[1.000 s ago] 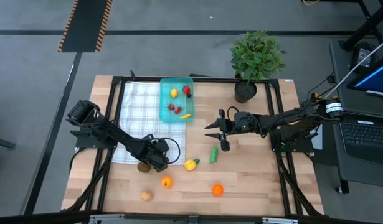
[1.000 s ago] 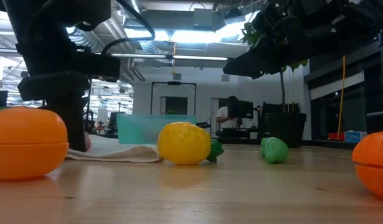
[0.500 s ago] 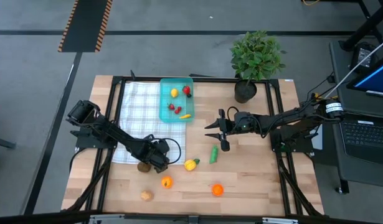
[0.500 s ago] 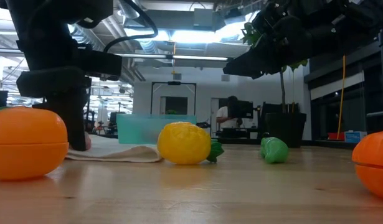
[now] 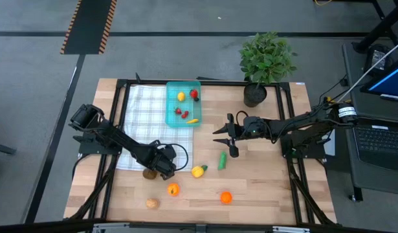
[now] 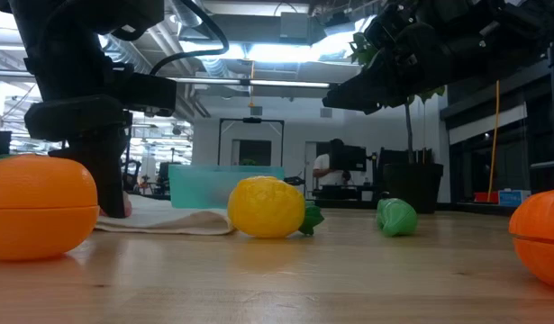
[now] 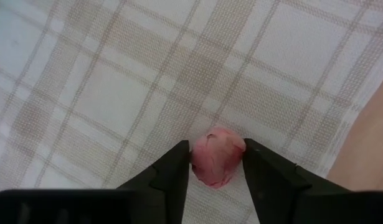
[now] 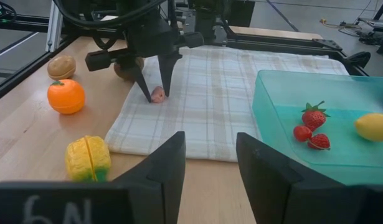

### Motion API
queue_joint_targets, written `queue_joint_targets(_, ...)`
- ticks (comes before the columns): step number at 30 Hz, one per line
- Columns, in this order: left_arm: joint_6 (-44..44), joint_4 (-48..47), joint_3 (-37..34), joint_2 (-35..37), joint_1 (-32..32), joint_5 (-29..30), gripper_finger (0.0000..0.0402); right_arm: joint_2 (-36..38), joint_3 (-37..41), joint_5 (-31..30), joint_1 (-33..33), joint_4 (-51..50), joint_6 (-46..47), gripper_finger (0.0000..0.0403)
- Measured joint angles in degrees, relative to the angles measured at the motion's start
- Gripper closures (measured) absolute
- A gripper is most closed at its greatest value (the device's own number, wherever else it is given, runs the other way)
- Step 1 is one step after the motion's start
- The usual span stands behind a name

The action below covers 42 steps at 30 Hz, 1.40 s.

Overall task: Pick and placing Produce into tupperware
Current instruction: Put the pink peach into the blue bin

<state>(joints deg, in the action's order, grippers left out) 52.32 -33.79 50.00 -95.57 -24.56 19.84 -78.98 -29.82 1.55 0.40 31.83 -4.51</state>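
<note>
My left gripper (image 7: pixel 217 168) stands over the near part of the white checked cloth (image 5: pixel 147 123), shut on a small pink produce piece (image 7: pixel 217 157). My right gripper (image 8: pixel 208 158) hangs open above the table's middle, with nothing between its fingers. The teal tupperware (image 5: pixel 175 113) rests on the cloth's far right part and holds several red and yellow pieces. On the wood lie a yellow piece (image 5: pixel 198 171), a green piece (image 5: pixel 221 160), two orange pieces (image 5: pixel 173 189) (image 5: pixel 226 197) and two brown pieces (image 5: pixel 149 173) (image 5: pixel 152 203). My left gripper pinches the pink piece by its two opposite sides (image 7: pixel 196 163) between the ends of its two fingers (image 8: pixel 168 74). The fingers come steeply from above. The piece sits on the cloth (image 7: pixel 116 93).
A potted green plant (image 5: pixel 266 61) stands at the table's far right. A black frame (image 5: pixel 118 116) runs along the table's edges. Bare wood (image 5: pixel 263 188) lies at the near right.
</note>
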Motion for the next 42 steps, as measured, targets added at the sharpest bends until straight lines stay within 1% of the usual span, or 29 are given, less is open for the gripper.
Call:
queue_joint_targets(6,0.0,0.1,0.0,0.0,0.7,-1.4,0.0295,0.0,0.0,0.0,0.0,0.0,0.0,0.0258)
queue_joint_targets(13,0.0,0.0,0.0,0.2,0.7,-1.5,0.0325,0.0,0.0,0.0,0.0,0.0,0.0,0.0258)
queue_joint_targets(16,-0.5,-0.2,0.3,1.1,0.7,-1.5,0.0332,0.0,0.0,0.0,0.0,0.0,0.0,0.0258)
queue_joint_targets(20,-2.2,0.2,0.9,3.8,0.7,-1.2,0.0332,0.0,0.0,0.0,0.0,0.0,0.0,0.0258)
queue_joint_targets(24,-5.1,-0.2,0.9,6.3,0.2,1.9,0.0334,0.0,0.0,0.0,0.0,0.0,0.0,0.0258)
queue_joint_targets(28,-10.5,0.5,0.5,8.0,-0.7,8.2,0.0351,0.0,0.0,0.0,0.0,-0.1,1.3,0.0258)
queue_joint_targets(30,-12.5,1.9,-0.4,8.3,-0.7,10.1,0.0355,0.0,0.0,0.0,0.0,-0.1,2.7,0.0258)
queue_joint_targets(32,-14.4,5.0,-2.0,8.3,-0.2,10.7,0.0356,0.0,0.0,0.0,0.0,-0.2,2.9,0.0258)
queue_joint_targets(34,-16.3,10.5,-4.2,8.3,0.5,10.9,0.0356,0.0,0.0,0.0,0.0,-0.1,2.8,0.0258)
queue_joint_targets(39,-23.6,29.1,-11.1,8.3,2.6,10.8,0.0362,0.0,0.0,0.0,0.0,0.1,3.5,0.0258)
queue_joint_targets(42,-28.3,40.4,-14.5,8.3,3.9,10.1,0.0366,0.0,1.2,0.0,0.0,2.7,4.3,0.0258)
